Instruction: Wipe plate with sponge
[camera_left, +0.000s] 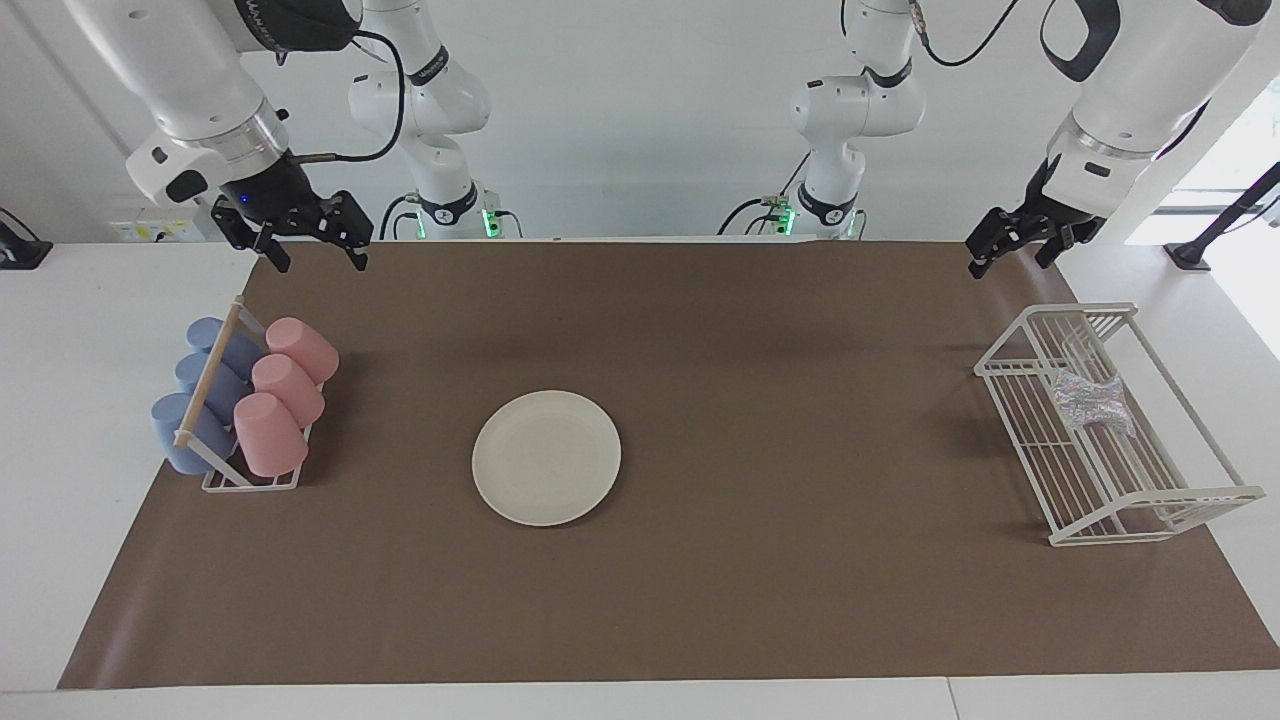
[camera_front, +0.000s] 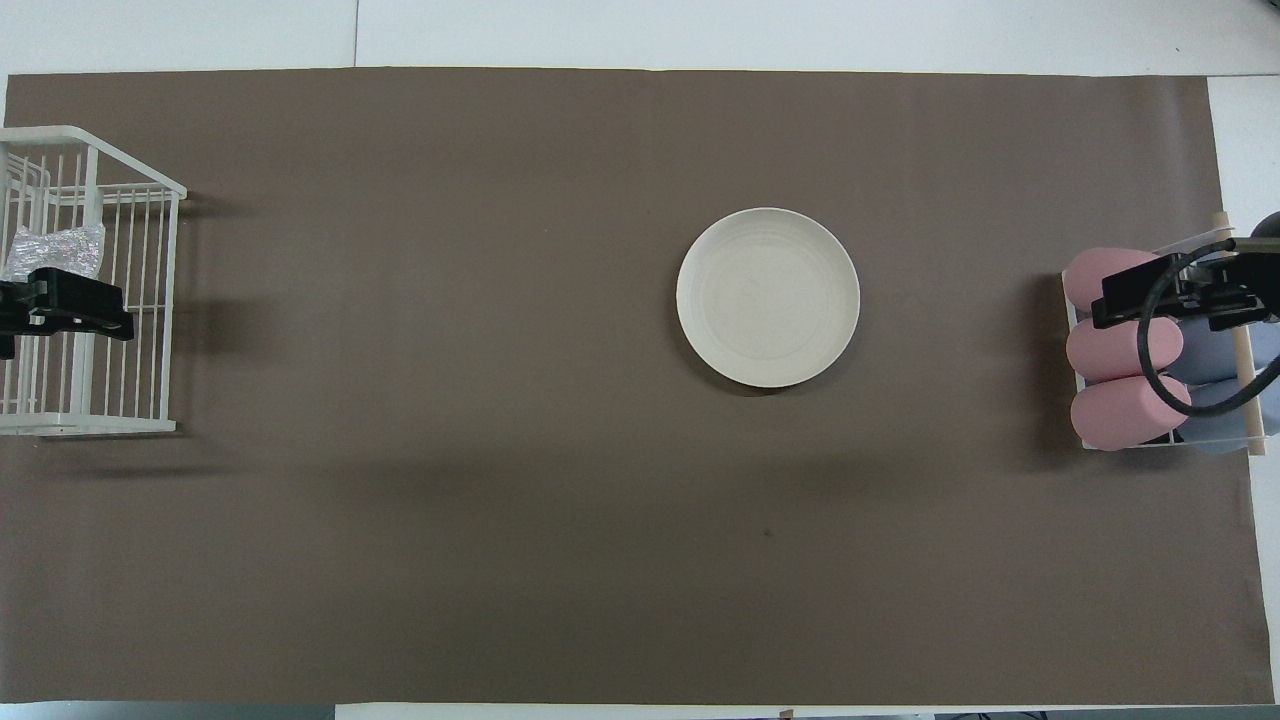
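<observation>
The plate (camera_left: 546, 457) lies mid-bench, and the sponge (camera_left: 1092, 405) sits in the wire rack (camera_left: 1010, 372) at the left arm's end. The left gripper (camera_left: 1010, 247) and the right gripper (camera_left: 318, 252) hang spread, holding nothing, at the bench's robot-side corners.

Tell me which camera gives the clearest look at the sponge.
The facing view. There the sponge lies uncovered on the white wire rack at the left arm's end of the table, its whole glittery wad visible. In the overhead view the raised left gripper covers one edge of the sponge and the frame edge crowds it.
</observation>
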